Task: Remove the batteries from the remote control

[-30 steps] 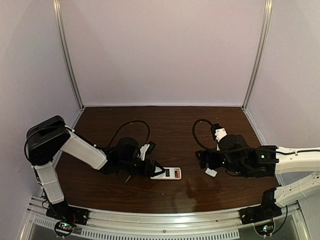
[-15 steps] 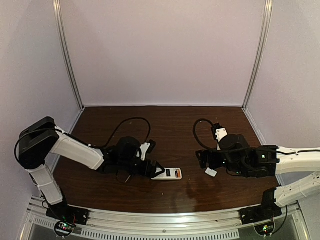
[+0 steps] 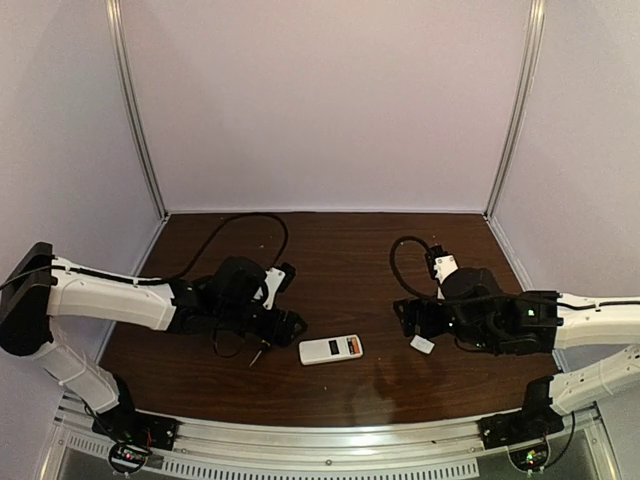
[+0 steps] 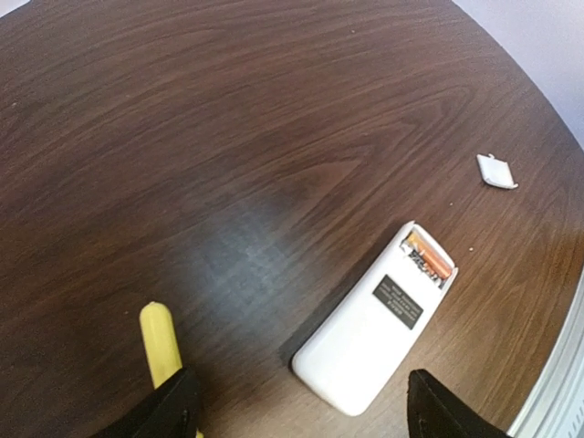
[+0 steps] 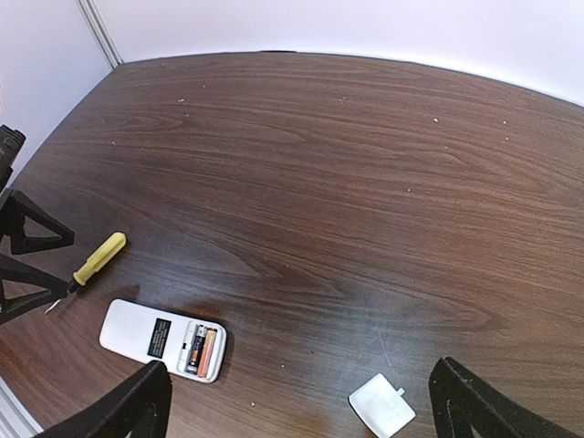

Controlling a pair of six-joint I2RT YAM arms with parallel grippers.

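The remote control (image 3: pixel 331 349) lies flat on the dark wooden table, plain back up, with its compartment uncovered at the right end. Two batteries (image 5: pixel 203 349) sit side by side inside it, one dark and one orange-copper (image 4: pixel 429 257). My left gripper (image 3: pixel 288 325) hovers open just left of the remote (image 4: pixel 374 333), touching nothing, its fingers spread wider than the remote's near end. My right gripper (image 3: pixel 402 318) stands open to the right of the remote (image 5: pixel 160 339), with nothing between its fingers.
A yellow-handled screwdriver (image 5: pixel 99 258) lies left of the remote, beside my left fingers (image 4: pixel 178 406). A small white plastic chip (image 5: pixel 381 405) rests on the table under my right gripper. Pale walls close in the table at the back and both sides.
My left gripper has pulled back to the left, off the remote's left end, and widened slightly. The remote now lies free on the table. The right arm has barely moved.
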